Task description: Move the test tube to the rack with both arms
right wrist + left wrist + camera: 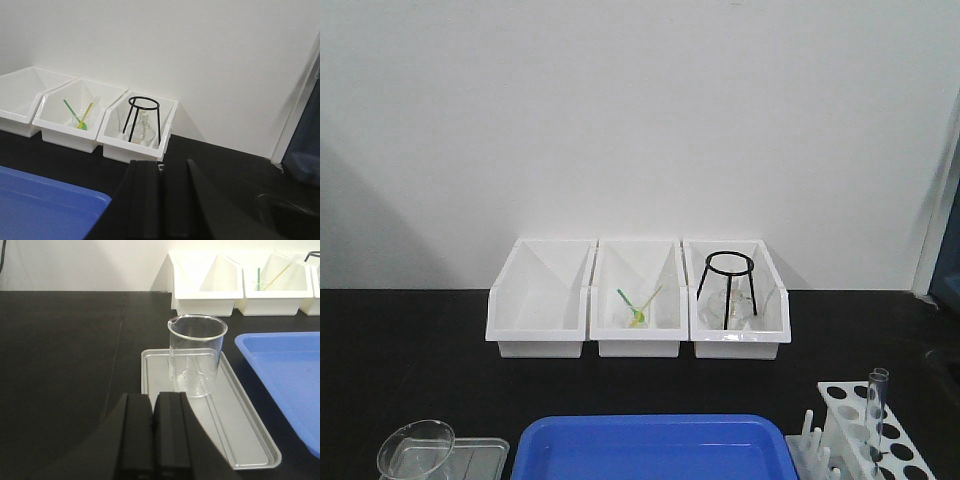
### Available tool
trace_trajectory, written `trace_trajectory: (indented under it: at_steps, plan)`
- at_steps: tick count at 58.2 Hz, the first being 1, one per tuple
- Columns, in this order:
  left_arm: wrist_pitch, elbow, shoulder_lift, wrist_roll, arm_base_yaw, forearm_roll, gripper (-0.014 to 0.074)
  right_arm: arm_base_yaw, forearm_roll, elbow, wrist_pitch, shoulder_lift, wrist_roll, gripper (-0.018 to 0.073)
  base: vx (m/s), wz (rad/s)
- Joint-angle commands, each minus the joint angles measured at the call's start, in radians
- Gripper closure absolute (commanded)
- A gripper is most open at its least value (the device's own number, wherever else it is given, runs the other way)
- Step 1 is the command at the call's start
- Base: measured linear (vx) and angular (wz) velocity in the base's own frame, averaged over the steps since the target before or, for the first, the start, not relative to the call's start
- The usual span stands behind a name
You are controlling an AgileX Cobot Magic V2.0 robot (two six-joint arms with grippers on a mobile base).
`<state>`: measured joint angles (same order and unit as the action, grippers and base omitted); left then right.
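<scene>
The clear test tube (876, 412) stands upright in a hole of the white rack (848, 412) at the front right of the front view, its rim above the top plate. The rack's pegs (810, 438) stand on its left side. Neither gripper shows in the front view. My left gripper (154, 398) is shut and empty, just in front of the clear beaker (196, 355). My right gripper (161, 165) is shut and empty above the black table, pointing toward the bins. The tube and rack are out of both wrist views.
The beaker (416, 447) stands on a silver tray (240, 425). A blue tray (655, 450) lies front centre. Three white bins (638, 300) stand at the back wall; the middle holds green and yellow sticks, the right one a black tripod (728, 285) and glassware.
</scene>
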<state>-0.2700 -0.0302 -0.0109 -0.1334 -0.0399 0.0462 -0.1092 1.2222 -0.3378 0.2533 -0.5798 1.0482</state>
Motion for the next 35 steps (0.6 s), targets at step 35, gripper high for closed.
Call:
trace_trajectory:
  at_steps: [35]
  plan:
    - [0.080, 0.026, -0.015, -0.001, 0.002, 0.002, 0.0603, 0.058, -0.512, 0.136, -0.013, 0.122, -0.456, 0.0571, 0.00, 0.00]
